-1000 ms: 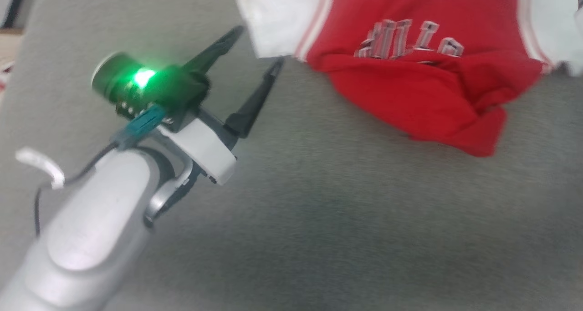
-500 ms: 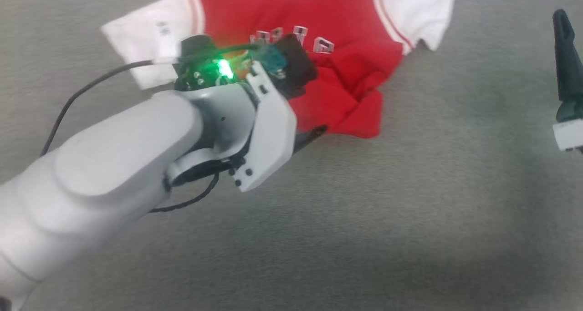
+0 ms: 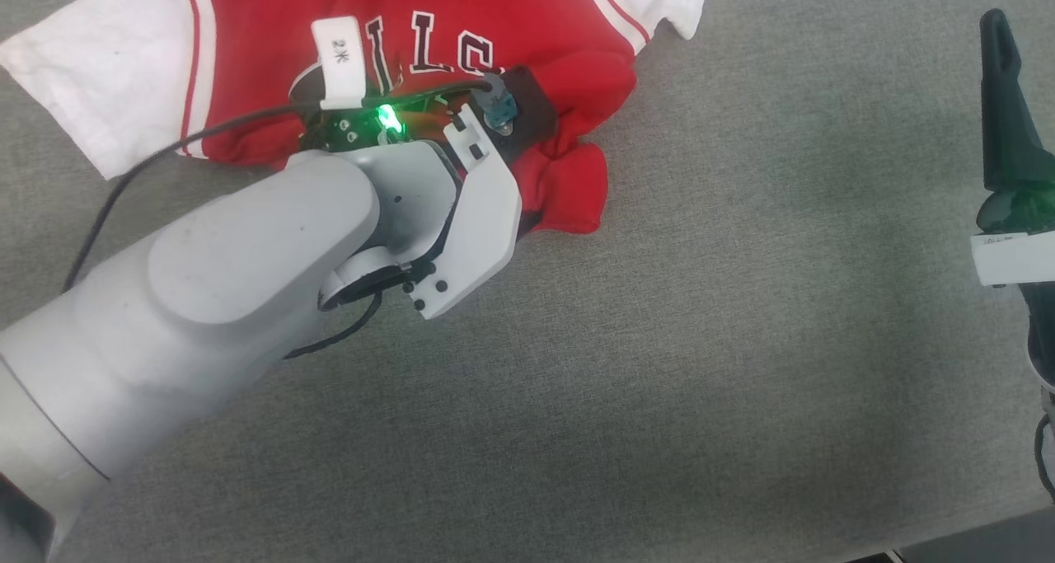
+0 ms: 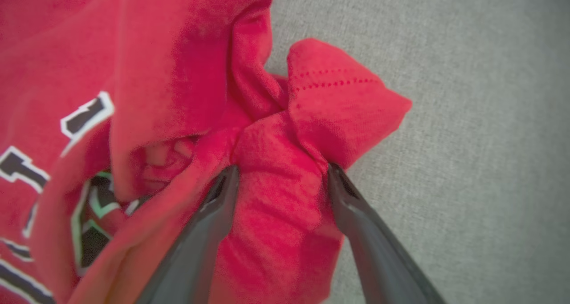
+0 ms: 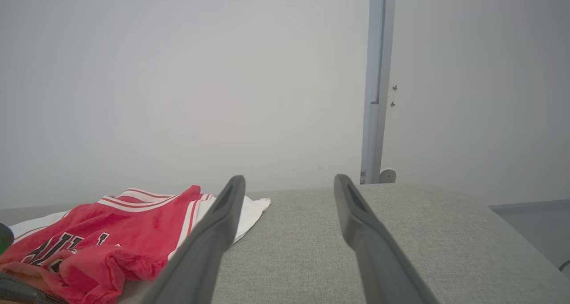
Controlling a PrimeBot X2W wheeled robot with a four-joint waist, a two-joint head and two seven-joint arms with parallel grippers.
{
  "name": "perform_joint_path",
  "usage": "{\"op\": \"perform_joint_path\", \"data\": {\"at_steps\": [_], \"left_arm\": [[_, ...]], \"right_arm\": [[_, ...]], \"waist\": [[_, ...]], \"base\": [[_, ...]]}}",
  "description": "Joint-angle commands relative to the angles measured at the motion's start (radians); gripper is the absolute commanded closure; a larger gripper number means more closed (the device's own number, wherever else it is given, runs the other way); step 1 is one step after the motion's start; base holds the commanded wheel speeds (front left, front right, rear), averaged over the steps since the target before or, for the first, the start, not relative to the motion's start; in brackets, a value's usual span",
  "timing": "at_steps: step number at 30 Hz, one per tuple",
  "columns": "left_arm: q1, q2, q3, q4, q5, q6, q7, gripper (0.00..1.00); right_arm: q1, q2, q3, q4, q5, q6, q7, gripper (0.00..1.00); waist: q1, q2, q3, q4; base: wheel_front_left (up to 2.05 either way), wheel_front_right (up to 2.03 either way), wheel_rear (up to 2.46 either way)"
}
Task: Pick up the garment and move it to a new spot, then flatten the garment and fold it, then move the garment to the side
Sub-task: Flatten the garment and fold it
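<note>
The garment [image 3: 544, 19], a red T-shirt with white sleeves and lettering, lies rumpled on the grey table at the top of the head view. My left arm [image 3: 247, 299] reaches over its bunched lower edge, and the wrist hides the fingers there. In the left wrist view the left gripper [image 4: 281, 169] is open, its two fingers straddling a raised fold of the garment [image 4: 276, 215] and touching it on both sides. The right gripper [image 5: 288, 179] is open with nothing between its fingers, well to the right of the garment [image 5: 111, 241]. One of its dark fingers [image 3: 1001, 110] shows at the right edge.
The grey cloth-covered table [image 3: 700, 340] stretches wide in front of and to the right of the shirt. Its near edge [image 3: 948, 538] runs along the lower right corner. Behind the table stand a pale wall and a vertical post [image 5: 376, 95].
The head camera has swung, shifting the whole picture. My left gripper went from beside the white sleeve down onto the bunched red lower edge. The right gripper's finger came into view.
</note>
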Motion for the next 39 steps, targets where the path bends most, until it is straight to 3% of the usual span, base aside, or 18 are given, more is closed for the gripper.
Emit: {"op": "perform_joint_path", "data": {"at_steps": [1, 2, 4, 5, 12, 22, 29, 38, 39], "left_arm": [[0.029, 0.005, -0.011, 0.015, 0.003, -0.001, 0.008, 0.0], [0.044, 0.006, -0.013, 0.024, 0.003, -0.001, 0.011, 0.0], [0.071, 0.009, -0.019, 0.036, 0.013, -0.001, 0.026, 0.56], [0.081, 0.011, -0.021, 0.042, 0.014, -0.001, 0.022, 1.0], [0.109, 0.019, -0.021, 0.009, -0.017, -0.001, -0.004, 1.0], [0.146, 0.106, -0.006, -0.308, -0.133, -0.001, -0.002, 1.0], [0.269, 0.176, -0.005, -0.505, -0.117, -0.001, 0.018, 1.0], [0.37, 0.185, -0.006, -0.59, -0.098, -0.001, -0.023, 1.0], [0.367, 0.183, -0.006, -0.586, -0.086, -0.001, -0.045, 0.72]], "right_arm": [[0.009, 0.007, -0.004, -0.006, -0.004, 0.0, 0.005, 0.0], [0.009, 0.011, -0.004, -0.012, -0.009, 0.0, 0.008, 0.0], [0.003, 0.016, -0.004, -0.025, -0.018, 0.0, 0.015, 0.0], [0.0, 0.016, -0.005, -0.03, -0.023, 0.0, 0.019, 0.0], [0.002, 0.014, -0.022, -0.07, -0.051, 0.0, 0.053, 0.0], [0.04, -0.001, -0.062, -0.099, -0.063, 0.0, 0.099, 0.0], [0.05, -0.009, -0.077, -0.121, -0.063, 0.0, 0.125, 0.0], [0.069, -0.026, -0.096, -0.133, -0.066, 0.0, 0.156, 0.0], [0.074, -0.029, -0.098, -0.133, -0.068, 0.0, 0.159, 0.0]], "waist": [[0.0, 0.0, 0.005, -0.004], [0.0, 0.0, 0.007, -0.005], [0.0, 0.0, 0.009, -0.004], [0.0, 0.0, 0.009, -0.002], [0.0, 0.0, -0.012, 0.028], [0.0, 0.0, -0.061, 0.094], [0.0, 0.0, -0.073, 0.12], [0.0, 0.0, -0.08, 0.145], [0.0, 0.0, -0.084, 0.152]], "base": [[0.0, 0.0, 0.0], [0.0, 0.0, 0.0], [0.0, 0.0, 0.0], [0.0, 0.0, 0.0], [0.0, 0.0, 0.0], [0.0, 0.0, 0.0], [0.0, 0.0, 0.0], [0.0, 0.0, 0.0], [0.0, 0.0, 0.0]]}}
